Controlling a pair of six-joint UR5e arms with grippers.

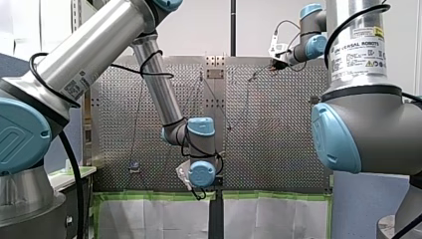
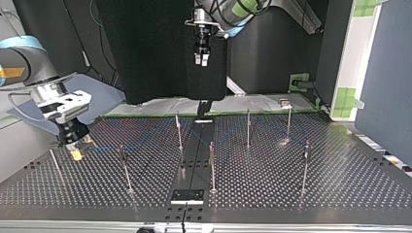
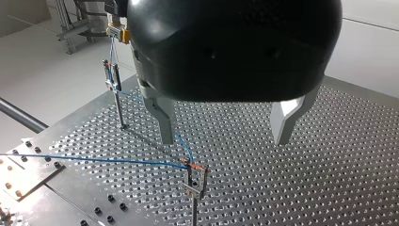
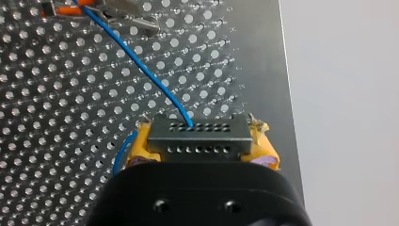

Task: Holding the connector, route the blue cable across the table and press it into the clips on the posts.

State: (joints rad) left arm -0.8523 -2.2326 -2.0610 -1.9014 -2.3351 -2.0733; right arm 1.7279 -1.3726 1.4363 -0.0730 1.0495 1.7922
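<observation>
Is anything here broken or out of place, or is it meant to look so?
Nothing looks spilled or broken. One oddity: the yellow pads of my right gripper, shut on the connector, look ragged and crumpled at their edges. The blue cable leaves the connector unkinked.

In the right wrist view, the right hand's (image 4: 200,146) black body and the connector (image 4: 197,136) it grips cover most of its yellow pads (image 4: 262,148). The cable (image 4: 141,70) and a clip (image 4: 120,12) ahead of it run off the frame edge. In the left wrist view, the left hand's (image 3: 223,139) housing hides the tabletop (image 3: 329,179) behind it, and the nearest post (image 3: 194,212) is cut off. At the front view's lower centre, that hand sits mostly behind its wrist (image 1: 201,172), and the cable is too thin to trace.
</observation>
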